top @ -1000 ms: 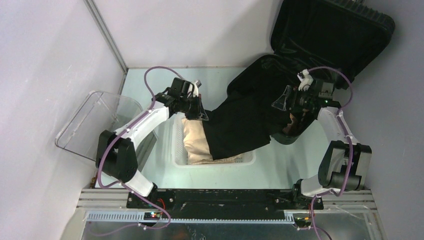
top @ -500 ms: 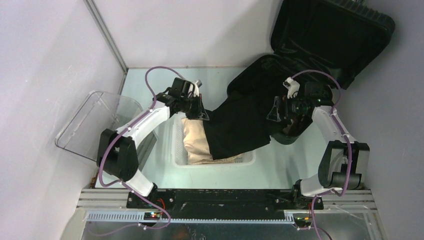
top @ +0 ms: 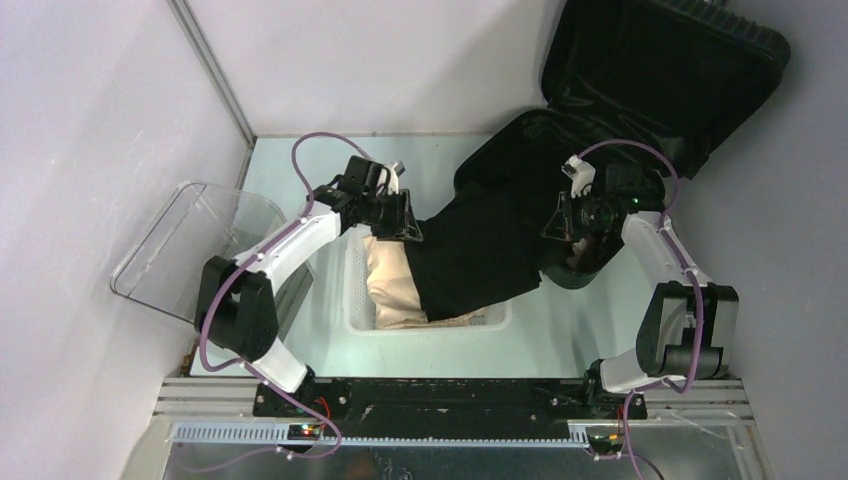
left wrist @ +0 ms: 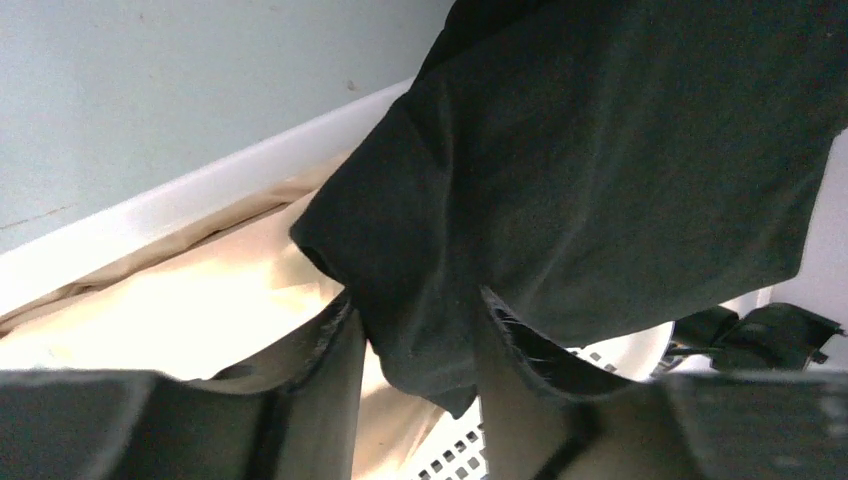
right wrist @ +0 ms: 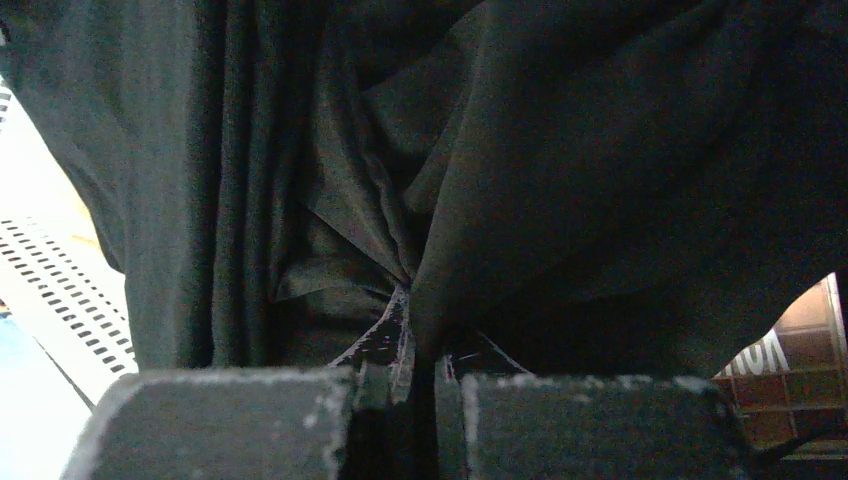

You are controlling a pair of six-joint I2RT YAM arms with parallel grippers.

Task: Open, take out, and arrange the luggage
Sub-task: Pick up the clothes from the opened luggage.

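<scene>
Top: the luggage (top: 640, 90) lies open at the table's far right. The right gripper (top: 560, 218) has shifted left over the garment (top: 480, 250).
Left wrist: the left gripper (left wrist: 415, 300) now stands parted, with a garment corner between its fingers.
Right wrist: jaws pinched together on the garment.

Your luggage (top: 650, 90) lies open: a big black hard-shell case with rounded corners and black fabric lining. Its lid (top: 700, 60) stands up beyond the right claw (top: 555, 218), tilted back toward the far right, the ribbed shell showing only along its top edge. Its base (top: 510, 150) lies flat under and just behind that claw, well to the right of the left claw (top: 405, 228). The halves meet along the base's far edge.
</scene>
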